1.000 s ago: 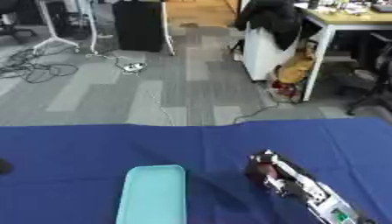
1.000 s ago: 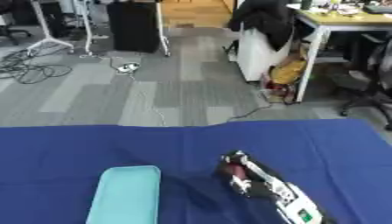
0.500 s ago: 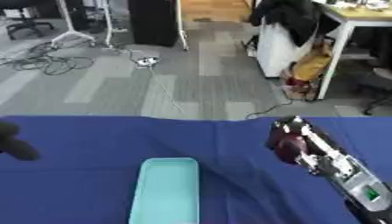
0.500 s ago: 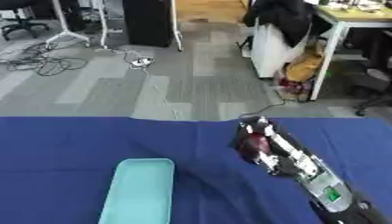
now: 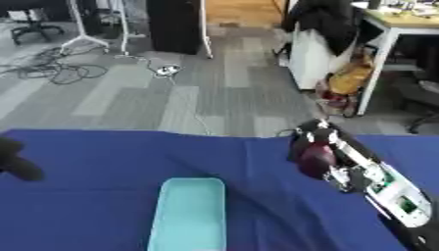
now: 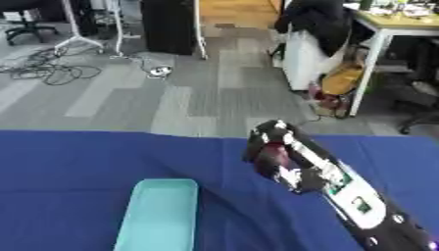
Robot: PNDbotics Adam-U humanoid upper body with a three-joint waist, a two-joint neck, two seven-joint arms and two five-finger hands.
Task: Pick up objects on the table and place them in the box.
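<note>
My right hand [image 5: 307, 138] hovers over the blue table [image 5: 103, 196], close to its far edge and right of centre. Its fingers are curled round a dark red rounded thing [image 5: 315, 157]. A light teal oblong box [image 5: 188, 215] lies open on the cloth at front centre, to the lower left of that hand and apart from it. At the left edge of the left eye view only a black part of my left hand [image 5: 15, 164] shows, high over the cloth; the right eye view does not show it.
The table's far edge [image 5: 171, 133] runs across the middle of the view. Beyond it are grey carpet with cables [image 5: 51, 73], a black cabinet [image 5: 176, 24] and a white desk [image 5: 403, 29] at the far right.
My right hand has carried the dark red thing up and away from me, toward the table's far edge. The camera has also shifted. My left hand is still in view at the left edge.
</note>
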